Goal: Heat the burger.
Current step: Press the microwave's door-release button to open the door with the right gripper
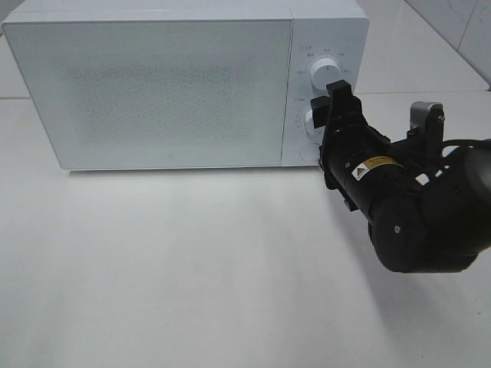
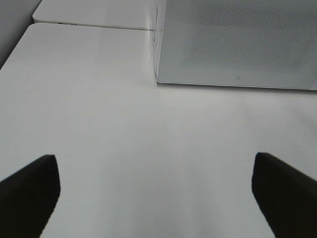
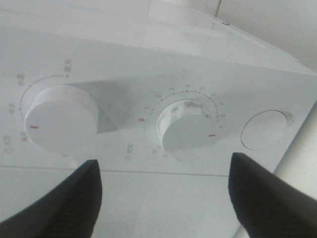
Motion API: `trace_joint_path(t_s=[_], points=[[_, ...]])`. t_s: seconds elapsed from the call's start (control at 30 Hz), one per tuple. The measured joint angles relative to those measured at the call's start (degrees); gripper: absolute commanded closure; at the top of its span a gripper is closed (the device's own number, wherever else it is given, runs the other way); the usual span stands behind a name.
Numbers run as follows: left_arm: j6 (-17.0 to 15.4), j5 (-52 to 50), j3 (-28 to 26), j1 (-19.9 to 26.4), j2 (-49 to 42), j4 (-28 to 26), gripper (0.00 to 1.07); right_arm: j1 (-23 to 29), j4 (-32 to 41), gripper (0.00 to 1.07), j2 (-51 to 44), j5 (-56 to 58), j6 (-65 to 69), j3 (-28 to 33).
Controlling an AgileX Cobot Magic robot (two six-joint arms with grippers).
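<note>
We see the right gripper (image 3: 163, 163), jaws released, facing the lower dial (image 3: 185, 129) of the shut microwave (image 1: 153, 84), and the left gripper (image 2: 154, 157), jaws released, above the worktop (image 2: 124, 124).

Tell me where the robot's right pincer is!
High view, right side: the right pincer hovers open at the white microwave, facing the lower dial on its control panel.

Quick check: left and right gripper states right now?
Left gripper: open, holding nothing.
Right gripper: open, holding nothing, facing the round white numbered microwave dial.
</note>
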Motion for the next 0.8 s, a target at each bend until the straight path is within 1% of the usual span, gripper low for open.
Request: trace_joint_path(t_s=[0.03, 0.1, 0.13, 0.17, 0.2, 0.23, 0.27, 0.3, 0.33, 0.37, 0.4, 0.43, 0.47, 0.5, 0.53, 0.57, 0.6, 0.63, 0.67, 0.7, 0.73, 0.77, 0.8], points=[[0.00, 0.00, 0.00, 0.00, 0.00, 0.00, 0.09, 0.00, 0.00, 0.38, 0.00, 0.00, 0.00, 0.00], [0.00, 0.00, 0.00, 0.00, 0.00, 0.00, 0.09, 0.00, -1.43, 0.38, -4.87, 7.22, -9.45, 2.92], [0.00, 0.00, 0.00, 0.00, 0.00, 0.00, 0.09, 0.00, -1.43, 0.38, -4.87, 7.22, -9.45, 2.92], [0.00, 0.00, 0.00, 0.00, 0.00, 0.00, 0.09, 0.00, -1.55, 0.38, -6.19, 9.80, -12.78, 3.32], [0.00, 0.00, 0.00, 0.00, 0.00, 0.00, 0.09, 0.00, -1.55, 0.38, -8.77, 14.84, -19.71, 3.72], [0.00, 0.00, 0.00, 0.00, 0.00, 0.00, 0.09, 0.00, -1.55, 0.38, -8.77, 14.84, -19.71, 3.72], [0.00, 0.00, 0.00, 0.00, 0.00, 0.00, 0.09, 0.00, -1.55, 0.38, -9.97, 17.59, -23.95, 3.78], [0.00, 0.00, 0.00, 0.00, 0.00, 0.00, 0.09, 0.00, -1.55, 0.38, -9.97, 17.59, -23.95, 3.78], [0.00, 0.00, 0.00, 0.00, 0.00, 0.00, 0.09, 0.00, -1.55, 0.38, -11.97, 22.35, -31.97, 3.84], [0.00, 0.00, 0.00, 0.00, 0.00, 0.00, 0.09, 0.00, -1.55, 0.38, -12.83, 24.47, -35.47, 3.84], [0.00, 0.00, 0.00, 0.00, 0.00, 0.00, 0.09, 0.00, -1.55, 0.38, -12.83, 24.47, -35.47, 3.84], [0.00, 0.00, 0.00, 0.00, 0.00, 0.00, 0.09, -0.23, -1.49, 0.38, -15.01, 29.74, -43.95, 3.90], [0.00, 0.00, 0.00, 0.00, 0.00, 0.00, 0.09, -0.97, -1.55, 0.38, -16.96, 35.52, -51.34, 3.90], [0.00, 0.00, 0.00, 0.00, 0.00, 0.00, 0.09, -0.97, -1.55, 0.38, -16.96, 35.52, -51.34, 3.90], [0.00, 0.00, 0.00, 0.00, 0.00, 0.00, 0.09, -1.72, -1.55, 0.38, -18.05, 37.99, -53.86, 3.90], [0.00, 0.00, 0.00, 0.00, 0.00, 0.00, 0.09, -3.61, -1.55, 0.38, -20.05, 44.35, -59.47, 3.78], [0.00, 0.00, 0.00, 0.00, 0.00, 0.00, 0.09, -3.61, -1.55, 0.38, -20.05, 44.35, -59.47, 3.78], [0.00, 0.00, 0.00, 0.00, 0.00, 0.00, 0.09, -4.41, -1.55, 0.38, -21.03, 46.87, -61.54, 3.55], [0.00, 0.00, 0.00, 0.00, 0.00, 0.00, 0.09, -6.25, -1.55, 0.38, -23.26, 52.94, -66.29, 2.92], [0.00, 0.00, 0.00, 0.00, 0.00, 0.00, 0.09, -6.25, -1.55, 0.38, -23.26, 52.94, -66.29, 2.92], [0.00, 0.00, 0.00, 0.00, 0.00, 0.00, 0.09, -7.22, -1.55, 0.38, -24.58, 55.86, -67.90, 2.58], [0.00, 0.00, 0.00, 0.00, 0.00, 0.00, 0.09, -8.77, -1.72, 0.38, -27.22, 61.08, -70.59, 1.78], [0.00, 0.00, 0.00, 0.00, 0.00, 0.00, 0.09, -8.77, -1.72, 0.38, -27.22, 61.08, -70.59, 1.78]])
